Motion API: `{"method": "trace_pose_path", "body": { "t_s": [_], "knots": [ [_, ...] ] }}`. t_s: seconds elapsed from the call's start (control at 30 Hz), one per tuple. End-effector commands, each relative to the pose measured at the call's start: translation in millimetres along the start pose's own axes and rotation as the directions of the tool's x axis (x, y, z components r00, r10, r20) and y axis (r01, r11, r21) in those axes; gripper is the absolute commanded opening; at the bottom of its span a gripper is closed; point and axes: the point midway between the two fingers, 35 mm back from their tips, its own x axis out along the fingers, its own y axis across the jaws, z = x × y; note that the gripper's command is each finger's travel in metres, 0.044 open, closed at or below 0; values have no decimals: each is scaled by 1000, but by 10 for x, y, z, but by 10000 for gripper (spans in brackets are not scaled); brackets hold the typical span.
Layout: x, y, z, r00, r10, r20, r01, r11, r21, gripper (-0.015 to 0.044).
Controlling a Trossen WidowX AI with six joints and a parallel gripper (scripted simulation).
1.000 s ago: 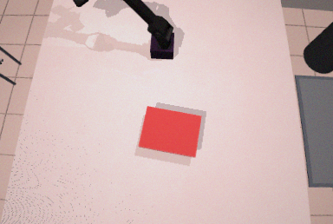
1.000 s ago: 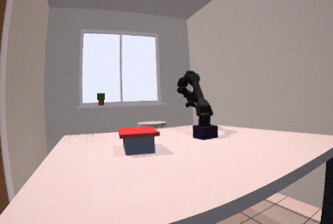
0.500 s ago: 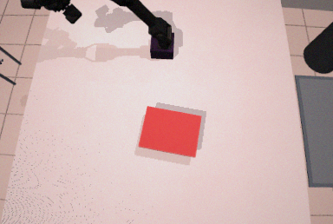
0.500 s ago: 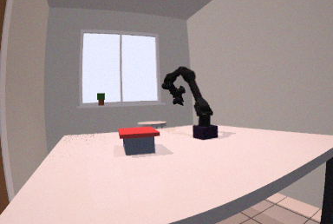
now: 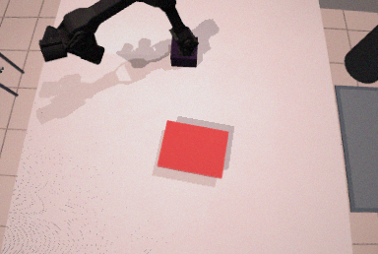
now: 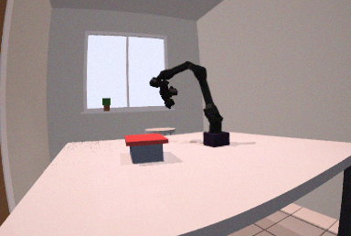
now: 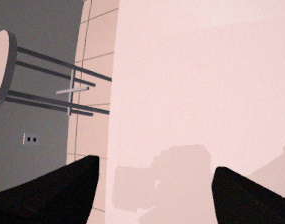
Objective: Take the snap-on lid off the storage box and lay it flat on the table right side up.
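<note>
The red lid (image 5: 193, 149) (image 6: 146, 139) sits flat on top of the blue-grey storage box (image 6: 146, 152), with its rim overhanging the sides. In the top view the lid hides the box. My gripper (image 6: 172, 99) (image 7: 157, 172) is partly open, with nothing between its fingertips in the wrist view. It hangs high above the table, well away from the lid and box, towards the back left in the top view. Neither the lid nor the box shows in the wrist view.
The arm's dark base (image 5: 184, 61) (image 6: 216, 139) stands on the table (image 5: 276, 118) (image 6: 256, 169) behind the box. The arm (image 5: 113, 10) reaches left from it. A round stool (image 7: 0, 67) stands on the floor beyond the table edge. A black cylinder (image 5: 365, 59) is off the right side.
</note>
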Motion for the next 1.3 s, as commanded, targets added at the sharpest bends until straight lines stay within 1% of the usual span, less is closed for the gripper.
{"method": "trace_pose_path", "body": {
  "t_s": [0.0, 0.07, 0.1, 0.17, 0.27, 0.4, 0.47, 0.63, 0.73, 0.8, 0.83, 1.03, 1.07, 1.27],
  "knots": [
    [-491, -337, -408, 985, 64, -159, -85, 988, -128, 235],
    [-717, -544, -574, 968, 83, -239, -128, 976, -179, 235],
    [-738, -564, -588, 966, 84, -246, -132, 974, -184, 235],
    [-900, -727, -689, 948, 92, -305, -164, 962, -219, 235],
    [-1253, -1123, -860, 895, 97, -435, -242, 925, -292, 235],
    [-1678, -1689, -965, 800, 71, -595, -350, 861, -368, 235],
    [-1743, -1791, -968, 782, 61, -620, -370, 846, -383, 235],
    [-2147, -2532, -878, 633, -37, -773, -520, 720, -460, 235],
    [-2342, -2968, -747, 525, -114, -843, -602, 651, -463, 235],
    [-2376, -3052, -714, 502, -130, -855, -617, 639, -460, 235],
    [-2416, -3157, -671, 473, -152, -868, -635, 624, -456, 235],
    [-2611, -3876, -267, 258, -331, -908, -751, 522, -404, 235],
    [-2619, -3931, -228, 241, -347, -906, -760, 514, -399, 235],
    [-2622, -3949, -215, 235, -353, -906, -762, 511, -397, 235]
  ]
}}
